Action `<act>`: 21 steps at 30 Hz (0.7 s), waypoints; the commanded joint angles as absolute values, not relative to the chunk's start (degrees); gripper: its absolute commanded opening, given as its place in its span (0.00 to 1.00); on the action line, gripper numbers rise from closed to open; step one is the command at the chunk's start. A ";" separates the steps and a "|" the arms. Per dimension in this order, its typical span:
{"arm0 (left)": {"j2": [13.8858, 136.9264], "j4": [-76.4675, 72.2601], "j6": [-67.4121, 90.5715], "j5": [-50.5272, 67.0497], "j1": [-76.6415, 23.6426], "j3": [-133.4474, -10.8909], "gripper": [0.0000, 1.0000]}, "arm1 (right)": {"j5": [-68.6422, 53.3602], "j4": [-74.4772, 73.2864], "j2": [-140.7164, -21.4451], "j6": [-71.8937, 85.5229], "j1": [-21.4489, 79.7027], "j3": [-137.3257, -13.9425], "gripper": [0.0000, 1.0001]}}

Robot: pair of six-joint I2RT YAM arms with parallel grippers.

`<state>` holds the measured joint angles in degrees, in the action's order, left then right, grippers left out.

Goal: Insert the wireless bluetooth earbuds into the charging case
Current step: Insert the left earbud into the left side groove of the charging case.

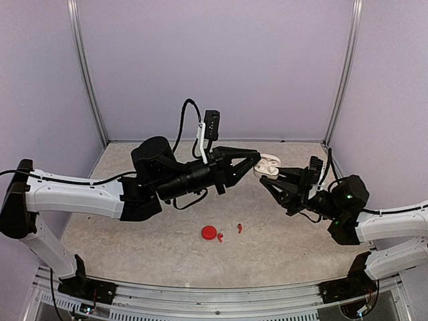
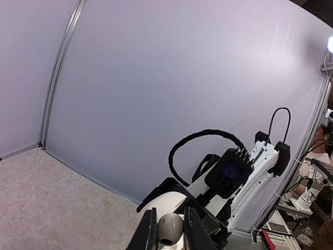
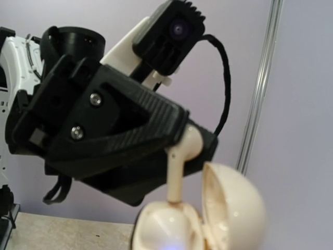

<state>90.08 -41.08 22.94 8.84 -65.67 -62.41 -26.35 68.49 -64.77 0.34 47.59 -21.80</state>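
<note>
The left tool (image 1: 255,162) is clenched on a small white short-stemmed plastic earbud (image 3: 180,169), pinching its bulbous head so that the stem juts out free. The stem's long axis runs almost straight down, slightly tilted. Its tip sits at the mouth of the rounded white plastic charging case (image 3: 167,226) directly beneath it. I cannot tell whether the tip has entered a socket or only meets the rim. The case's domed lid (image 3: 234,208) stands hinged open to one side, clear of the stem. The right tool (image 1: 274,180) is closed on that case from below and holds it in the air, well above the pale mottled tabletop (image 1: 134,234).

The left arm therefore carries the bud and the right arm carries the case. The coming move looks like the left tool opening to let go of the bud at the case.

Toward the tabletop's near side lies a round red case (image 1: 209,232), with a tiny red earbud (image 1: 220,237) just beside it and a second red earbud (image 1: 239,228) near.
</note>
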 commanded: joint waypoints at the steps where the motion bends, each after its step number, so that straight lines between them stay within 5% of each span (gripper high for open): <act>1: 91.48 -41.09 23.13 8.87 -65.94 -63.54 0.10 | -26.68 72.09 -64.11 1.99 48.52 -23.55 0.00; 21: 92.80 -40.68 23.38 9.77 -65.98 -63.47 0.10 | -26.11 74.62 -65.86 2.95 48.60 -24.29 0.00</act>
<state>91.00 -42.94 23.16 8.80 -65.65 -62.43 -26.20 69.58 -65.34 2.42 47.59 -21.80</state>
